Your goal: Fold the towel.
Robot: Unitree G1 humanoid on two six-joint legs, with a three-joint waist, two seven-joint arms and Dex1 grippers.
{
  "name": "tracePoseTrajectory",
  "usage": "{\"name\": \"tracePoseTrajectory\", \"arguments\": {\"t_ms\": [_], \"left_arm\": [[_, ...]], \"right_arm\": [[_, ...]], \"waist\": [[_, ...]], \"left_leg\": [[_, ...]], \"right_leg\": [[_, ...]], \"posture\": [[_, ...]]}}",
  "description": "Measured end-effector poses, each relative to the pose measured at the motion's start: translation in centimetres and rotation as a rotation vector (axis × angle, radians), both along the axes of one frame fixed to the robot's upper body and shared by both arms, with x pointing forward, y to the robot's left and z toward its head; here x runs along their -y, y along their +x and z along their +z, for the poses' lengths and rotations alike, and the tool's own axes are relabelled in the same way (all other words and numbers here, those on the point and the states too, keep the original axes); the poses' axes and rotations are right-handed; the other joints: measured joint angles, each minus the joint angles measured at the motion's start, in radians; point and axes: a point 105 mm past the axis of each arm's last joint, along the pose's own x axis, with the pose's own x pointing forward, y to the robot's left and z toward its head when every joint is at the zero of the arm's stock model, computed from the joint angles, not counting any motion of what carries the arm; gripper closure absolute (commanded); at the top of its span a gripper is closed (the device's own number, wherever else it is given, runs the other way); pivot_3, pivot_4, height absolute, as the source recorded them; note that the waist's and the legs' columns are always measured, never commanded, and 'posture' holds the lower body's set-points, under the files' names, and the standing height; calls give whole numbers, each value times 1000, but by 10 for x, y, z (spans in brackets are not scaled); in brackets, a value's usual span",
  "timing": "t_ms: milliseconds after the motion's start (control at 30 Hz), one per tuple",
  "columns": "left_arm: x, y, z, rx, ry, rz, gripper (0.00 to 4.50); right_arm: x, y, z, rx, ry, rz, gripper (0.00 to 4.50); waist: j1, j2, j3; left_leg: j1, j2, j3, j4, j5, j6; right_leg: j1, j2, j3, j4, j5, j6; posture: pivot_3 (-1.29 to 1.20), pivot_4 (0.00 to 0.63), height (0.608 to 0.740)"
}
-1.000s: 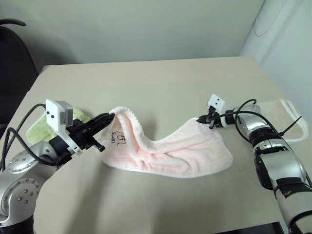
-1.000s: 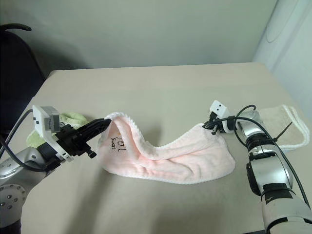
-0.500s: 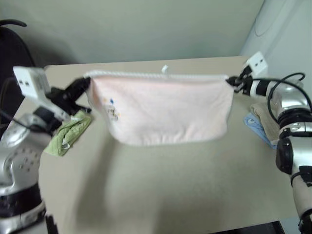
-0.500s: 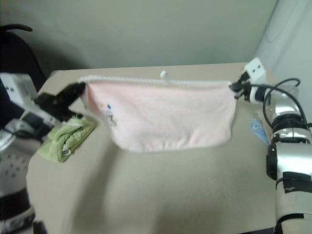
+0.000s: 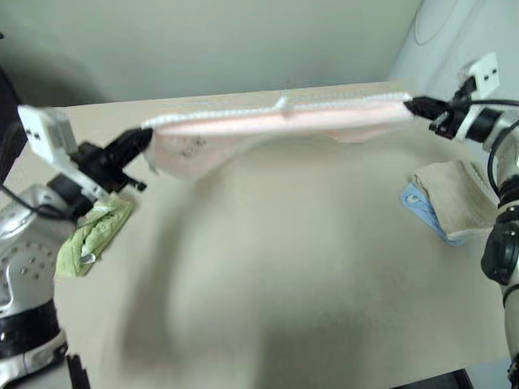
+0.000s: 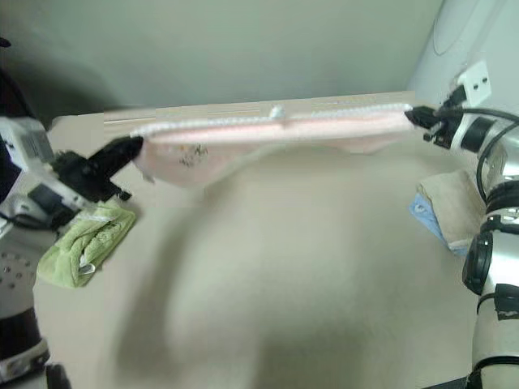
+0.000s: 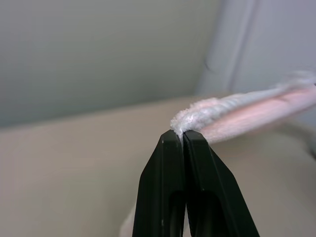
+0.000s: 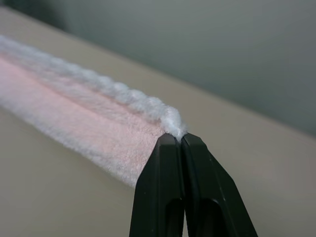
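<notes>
Towel (image 5: 276, 117) hangs stretched between the left claw (image 5: 146, 138) and right claw (image 5: 411, 103), each pinched on a corner above the table (image 5: 284, 267); keep tension even while lowering it flat.

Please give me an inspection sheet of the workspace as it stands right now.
Surface: beige table, bare in the middle.
Job's things: pink towel stretched in the air between both grippers.
Clutter: green cloth at the left edge; beige towel on a blue cloth at the right.
Grippers: left gripper and right gripper each shut on a towel corner.
Cables: black cables along the right arm.
Surroundings: plain wall.
</notes>
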Motion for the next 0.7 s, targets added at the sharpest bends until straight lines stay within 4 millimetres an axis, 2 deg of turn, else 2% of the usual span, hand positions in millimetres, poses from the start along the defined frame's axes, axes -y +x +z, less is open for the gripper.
{"name": "tracePoseTrajectory", "arguments": {"t_ms": [67, 133, 267, 300, 367, 467, 633, 700], "left_arm": [[0, -23, -24, -89, 22, -35, 4500], [1, -43, -42, -162, 35, -59, 4500], [3, -63, -54, -223, 52, -60, 4500], [3, -68, -58, -240, 52, -60, 4500], [5, -75, -64, -271, 41, -68, 4500], [11, -90, -65, -298, 26, -108, 4500], [20, -111, -85, -414, 69, -159, 4500], [22, -116, -93, -457, 100, -171, 4500]], "right_arm": [[10, -16, -30, -102, -31, 40, 4469], [12, -33, -55, -187, -58, 91, 4469], [10, -58, -77, -289, -91, 155, 4469], [12, -65, -82, -317, -103, 167, 4469], [13, -77, -92, -372, -122, 184, 4469], [6, -90, -98, -431, -120, 246, 4469], [2, -96, -91, -436, -153, 277, 4469], [1, -96, -92, -442, -158, 284, 4469]], "waist": [[-1, 0, 0], [0, 0, 0], [4, 1, 0], [6, 0, 1], [10, 0, 1], [14, 0, 2], [29, 2, 1], [39, 2, 1]], "left_leg": [[0, -1, -1, -1, 0, 0], [1, -1, -4, -1, 0, 0], [9, -1, -9, -7, -2, 3], [14, -1, -10, -7, -5, 9], [27, -4, -13, -9, -10, 16], [41, -8, -15, -7, -10, 17], [40, -9, -17, -3, -13, 18], [39, -9, -17, 1, -15, 15]], "right_leg": [[0, 0, 0, 0, -2, 4], [0, 1, 0, 0, -3, 6], [8, 4, 0, 1, -4, 7], [14, 4, 0, 1, -2, 4], [27, 4, 0, -2, -4, 7], [45, 3, 2, -6, -5, 8], [51, 1, 3, -18, -4, 8], [51, 1, 3, -17, -1, 2]], "posture": [[0, 150, 740], [0, 150, 740], [0, 150, 740], [0, 150, 740], [0, 150, 740], [0, 150, 740], [0, 150, 740], [0, 150, 740]]}}
